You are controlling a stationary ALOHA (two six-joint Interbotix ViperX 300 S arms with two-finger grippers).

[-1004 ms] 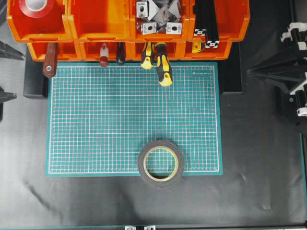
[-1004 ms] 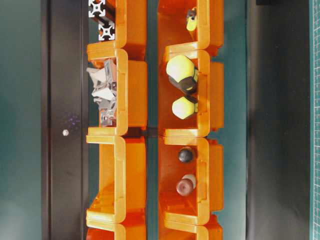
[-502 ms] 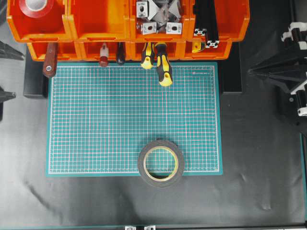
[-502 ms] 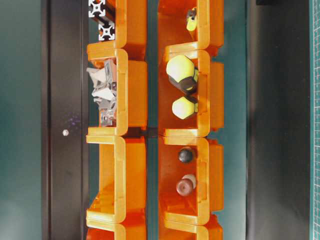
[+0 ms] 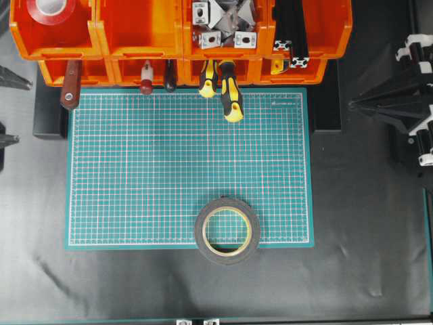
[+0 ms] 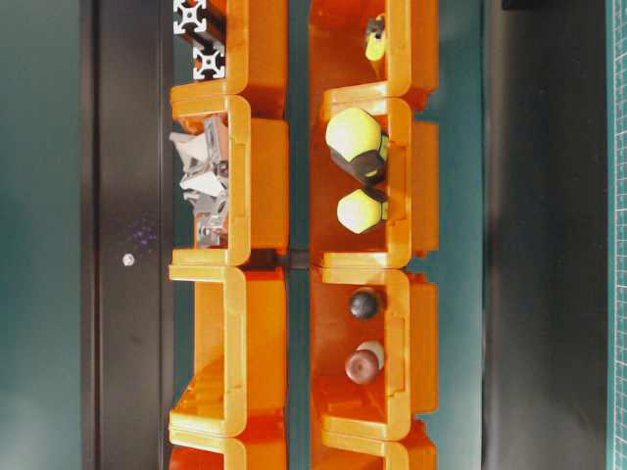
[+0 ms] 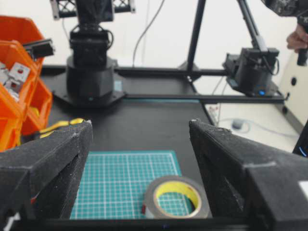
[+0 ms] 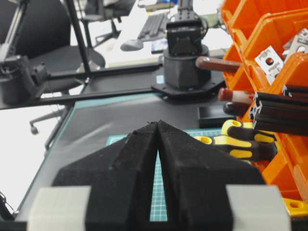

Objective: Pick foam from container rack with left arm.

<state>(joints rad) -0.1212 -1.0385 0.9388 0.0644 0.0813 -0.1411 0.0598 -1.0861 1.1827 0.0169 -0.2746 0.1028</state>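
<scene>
— Two rows of bright orange plastic bins (image 5: 135, 30) at 12 o'clock: what do they hold?

— Red tape roll (image 5: 52, 9), metal brackets (image 5: 223, 26), black profiles (image 5: 292, 30), yellow-black handles (image 5: 229, 91). No writing is readable.

— And the big black-rimmed foam tape ring (image 5: 227, 230)?

— On the green gridded mat (image 5: 135, 169), at 6 o'clock.

— The pincers?

— Left gripper (image 7: 137, 159) spread, holding nothing; right gripper (image 8: 158, 159) pressed together.

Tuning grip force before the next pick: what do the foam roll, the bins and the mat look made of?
Foam roll: matte black spongy-looking rim, cream band, yellowish core, probably cardboard. Bins: glossy moulded orange plastic, judging by the sheen on their walls. Mat: dull green with a printed white grid, likely rubbery vinyl.
</scene>
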